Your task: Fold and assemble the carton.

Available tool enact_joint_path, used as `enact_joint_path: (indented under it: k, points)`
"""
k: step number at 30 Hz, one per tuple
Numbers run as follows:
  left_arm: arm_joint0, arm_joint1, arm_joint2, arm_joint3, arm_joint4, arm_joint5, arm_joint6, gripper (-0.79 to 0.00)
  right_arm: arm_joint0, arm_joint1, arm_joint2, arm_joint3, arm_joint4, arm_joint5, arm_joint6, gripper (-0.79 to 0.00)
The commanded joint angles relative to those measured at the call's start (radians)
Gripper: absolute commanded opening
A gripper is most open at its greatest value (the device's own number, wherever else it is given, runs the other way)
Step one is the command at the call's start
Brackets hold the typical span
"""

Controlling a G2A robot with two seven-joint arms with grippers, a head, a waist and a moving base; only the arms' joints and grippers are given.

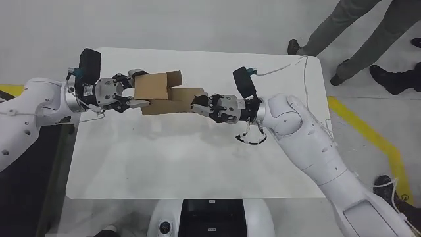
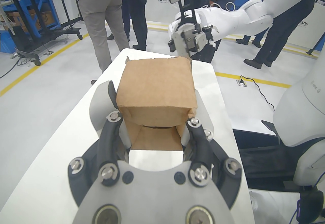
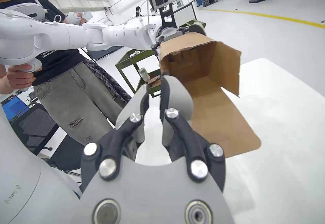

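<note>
A brown carton (image 1: 156, 85) is held above the white table (image 1: 197, 164), partly assembled, with its open end and flaps toward the right arm. My left gripper (image 1: 133, 93) is shut on the carton (image 2: 156, 88), one finger (image 2: 109, 98) on each side of its closed end. From the right wrist, the carton (image 3: 200, 57) gapes open. One side flap (image 3: 229, 70) stands out, and a long flap (image 3: 223, 131) lies flat toward the table. My right gripper (image 3: 155, 82) has its fingers almost together with nothing between them, beside the carton's long flap, also seen as the right gripper (image 1: 198, 103).
A thin white cable (image 1: 283, 71) lies on the table's far right corner. Several people's legs and shoes (image 1: 342, 33) stand on the floor beyond that corner. The table's near half is bare white surface.
</note>
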Motion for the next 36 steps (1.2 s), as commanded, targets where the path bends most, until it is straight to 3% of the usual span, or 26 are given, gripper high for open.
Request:
enact_joint_path:
  k: [1, 18, 28, 36]
  points:
    - [0.007, -0.003, -0.009, 0.003, 0.003, 0.000, 0.004, -0.505, -0.011, -0.001, -0.004, -0.012, -0.012, 0.003, -0.010, -0.785]
    - [0.084, -0.031, -0.067, -0.045, 0.016, 0.000, 0.007, -0.514, 0.010, -0.046, -0.045, 0.012, -0.189, 0.123, -0.196, -0.785]
    - [0.122, -0.038, -0.108, -0.058, 0.020, 0.000, 0.007, -0.511, 0.045, -0.069, -0.078, 0.038, -0.217, 0.110, -0.214, -0.785]
    - [0.157, -0.041, -0.144, -0.055, 0.024, 0.000, 0.000, -0.508, 0.017, -0.050, -0.011, -0.011, -0.356, 0.183, -0.192, -0.785]
